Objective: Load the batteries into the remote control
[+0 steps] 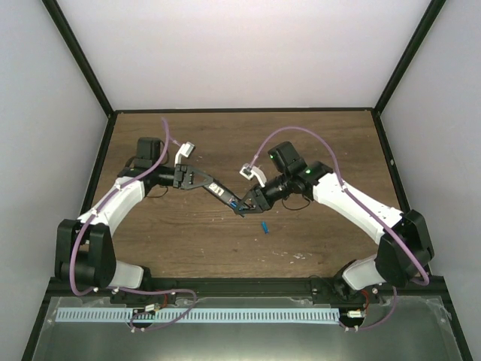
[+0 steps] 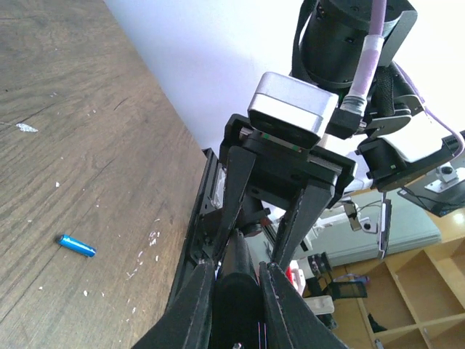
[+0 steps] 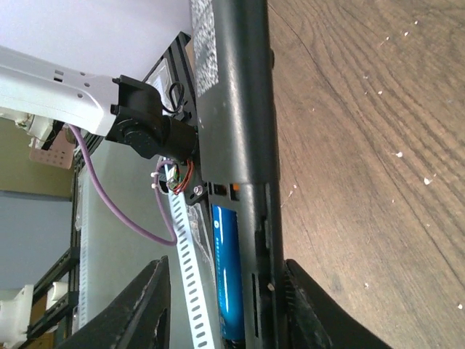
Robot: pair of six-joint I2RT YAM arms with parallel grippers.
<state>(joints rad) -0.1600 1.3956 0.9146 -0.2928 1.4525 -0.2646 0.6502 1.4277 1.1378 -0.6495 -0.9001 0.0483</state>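
Observation:
The black remote control [image 1: 224, 193] is held above the wooden table, and my left gripper [image 1: 204, 182] is shut on its left end. In the left wrist view both fingers [image 2: 200, 291] press the remote control [image 2: 236, 305]. One blue battery [image 3: 228, 280] lies in the open compartment of the remote control [image 3: 232, 109], also showing as the battery [image 1: 235, 202] from above. My right gripper [image 1: 251, 201] straddles that end, open [image 3: 229, 313]: its left finger [image 3: 142, 313] stands clear, its right finger [image 3: 312, 309] is close against the remote's side. A second battery [image 1: 264, 227] lies loose on the table [image 2: 76, 245].
Pale specks of debris [image 1: 301, 256] dot the table [image 1: 331, 150] near the front. A perforated white strip [image 1: 195, 316] runs along the metal rail at the near edge. Black frame posts and white walls enclose the table on three sides.

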